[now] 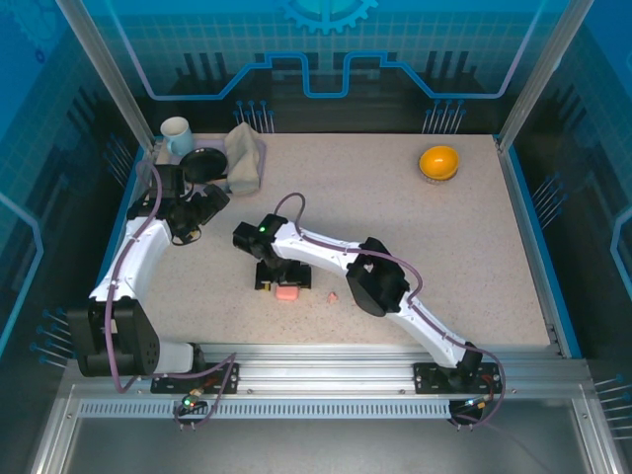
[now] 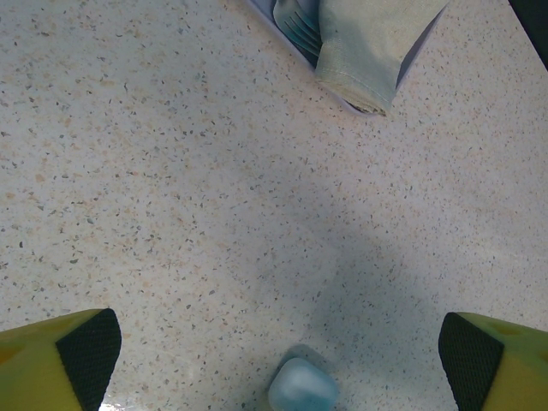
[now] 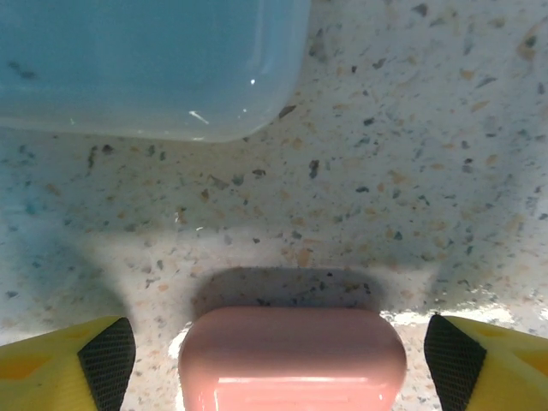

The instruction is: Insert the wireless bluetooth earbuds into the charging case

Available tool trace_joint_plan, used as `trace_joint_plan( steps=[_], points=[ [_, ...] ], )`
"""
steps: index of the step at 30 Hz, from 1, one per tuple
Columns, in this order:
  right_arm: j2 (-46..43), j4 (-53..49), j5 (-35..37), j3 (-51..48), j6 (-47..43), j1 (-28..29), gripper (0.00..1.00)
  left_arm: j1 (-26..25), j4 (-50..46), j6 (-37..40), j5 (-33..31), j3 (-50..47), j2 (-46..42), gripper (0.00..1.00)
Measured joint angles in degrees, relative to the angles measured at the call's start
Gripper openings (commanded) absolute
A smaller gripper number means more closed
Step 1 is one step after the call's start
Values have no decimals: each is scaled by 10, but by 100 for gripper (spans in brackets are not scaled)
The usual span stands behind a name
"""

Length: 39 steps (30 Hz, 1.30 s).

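Space is plentiful on the right half of the worktop (image 1: 464,257): from the middle out to the right rim the speckled surface is bare, apart from an orange bowl (image 1: 439,161) near the back right corner. The back left corner is crowded, with a mug (image 1: 177,134), a black dish (image 1: 206,163) and a crumpled cloth (image 1: 245,158) packed close together against the edge. The left hand (image 2: 278,351) hovers near that cluster with its fingers spread wide and holding nothing. A pale pebble-shaped case (image 2: 301,387) lies on the worktop between them, touched by neither, and the cloth hangs into the top of the left wrist view. The right arm reaches across to left of centre, where the right hand (image 1: 272,281) hangs low over the pink charging case (image 1: 286,292). Its fingers (image 3: 107,355) stand wide on either side of the case, with a visible gap at each end, so nothing is gripped. Just beyond the case sits a pale blue object with rounded corners (image 3: 145,68). One tiny salmon-pink earbud (image 1: 333,296), too small to make out in detail, lies loose on the worktop just right of the pink case.
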Motion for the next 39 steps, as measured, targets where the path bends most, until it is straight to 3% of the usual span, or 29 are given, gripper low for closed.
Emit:
trace_joint_plan(
  steps=[13,32,36,39],
  points=[
    [2,8,-8,2,12,2,80,0,5,0,0,0,0,99],
    [1,7,-13,-3,55,6,82,1,13,0,0,-5,0,99],
    [-1,9,-15,-6,62,6,79,1,13,0,0,-7,0,99],
    [-2,15,-19,-9,69,6,70,1,13,0,0,-7,0,99]
  ],
)
